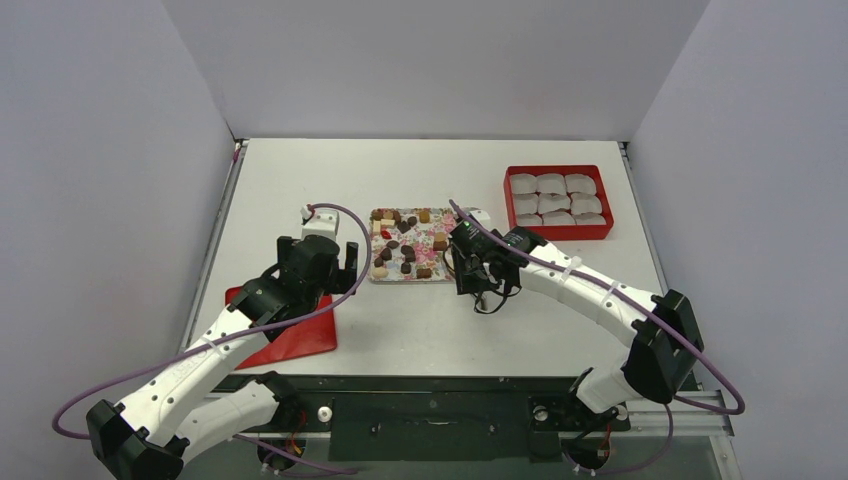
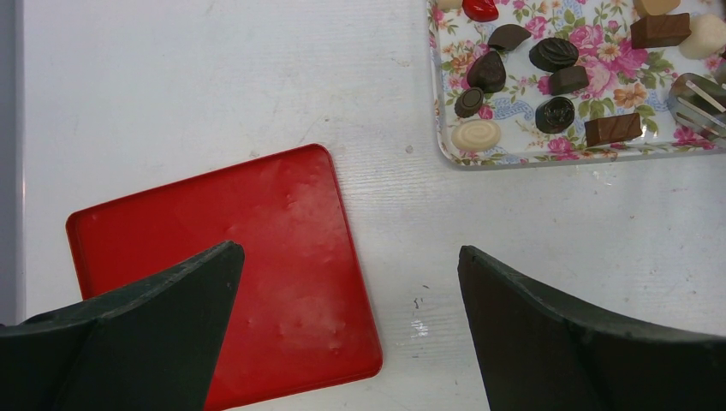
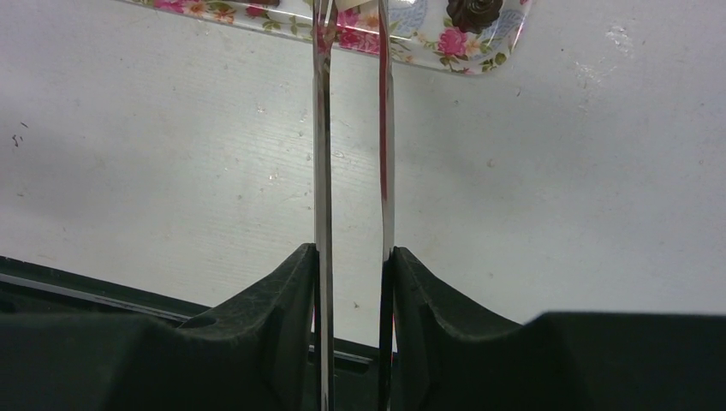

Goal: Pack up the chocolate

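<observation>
On white tabletop (image 1: 420,330) between grey walls (image 1: 420,60), left pincer (image 2: 348,253) gaping empty, right pincer (image 3: 353,253) clamped on metal tongs (image 3: 323,171).

Low in the left wrist view, the flat red plastic lid (image 2: 257,257) is smooth and half-glossy, with pale scuffed patches. The white table (image 2: 214,77) looks matt, faintly grained and scratched. At upper right, the flower-patterned tray (image 2: 479,160) has a glossy clear rim, and the dark chocolate (image 2: 554,53) on it shines. In the right wrist view, thin polished metal tongs (image 3: 323,154) gleam between the matt black, finely textured halves of the right pincer (image 3: 353,257).
</observation>
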Controlling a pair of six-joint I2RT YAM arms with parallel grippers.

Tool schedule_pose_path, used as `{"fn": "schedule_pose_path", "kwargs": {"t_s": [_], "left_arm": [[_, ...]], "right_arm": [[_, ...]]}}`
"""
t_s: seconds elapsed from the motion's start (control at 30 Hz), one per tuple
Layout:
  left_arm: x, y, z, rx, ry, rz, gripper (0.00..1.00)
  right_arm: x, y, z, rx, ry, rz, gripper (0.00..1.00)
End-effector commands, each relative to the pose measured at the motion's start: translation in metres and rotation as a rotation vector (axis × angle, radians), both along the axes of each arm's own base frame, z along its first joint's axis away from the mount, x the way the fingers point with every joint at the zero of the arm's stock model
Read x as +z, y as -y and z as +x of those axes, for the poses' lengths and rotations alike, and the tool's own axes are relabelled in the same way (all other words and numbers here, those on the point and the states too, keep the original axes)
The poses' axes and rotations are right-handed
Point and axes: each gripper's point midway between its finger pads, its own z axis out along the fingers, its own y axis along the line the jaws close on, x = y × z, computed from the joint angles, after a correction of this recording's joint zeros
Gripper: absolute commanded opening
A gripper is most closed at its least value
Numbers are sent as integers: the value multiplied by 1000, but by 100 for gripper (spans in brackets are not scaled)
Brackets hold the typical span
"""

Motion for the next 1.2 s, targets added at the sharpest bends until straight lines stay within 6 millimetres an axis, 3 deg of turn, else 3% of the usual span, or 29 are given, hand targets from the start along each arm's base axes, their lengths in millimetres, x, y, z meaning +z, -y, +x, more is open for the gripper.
{"fn": "schedule_pose_path", "kwargs": {"t_s": [0.0, 0.27, 0.67, 0.9, 1.17], "left_arm": [[9, 0, 3, 0, 33, -17, 97], [9, 0, 3, 1, 31, -15, 97], [6, 1, 3, -1, 22, -10, 96], [3, 3, 4, -7, 12, -11, 96], [0, 4, 4, -10, 2, -5, 96]], "right_arm": [[12, -6, 9, -10, 46, 36, 24], [39, -5, 12, -25, 92, 72, 18], [75, 21, 30, -106, 162, 122, 18], [98, 55, 66, -231, 231, 124, 18], [118, 102, 123, -393, 304, 116, 18]]}}
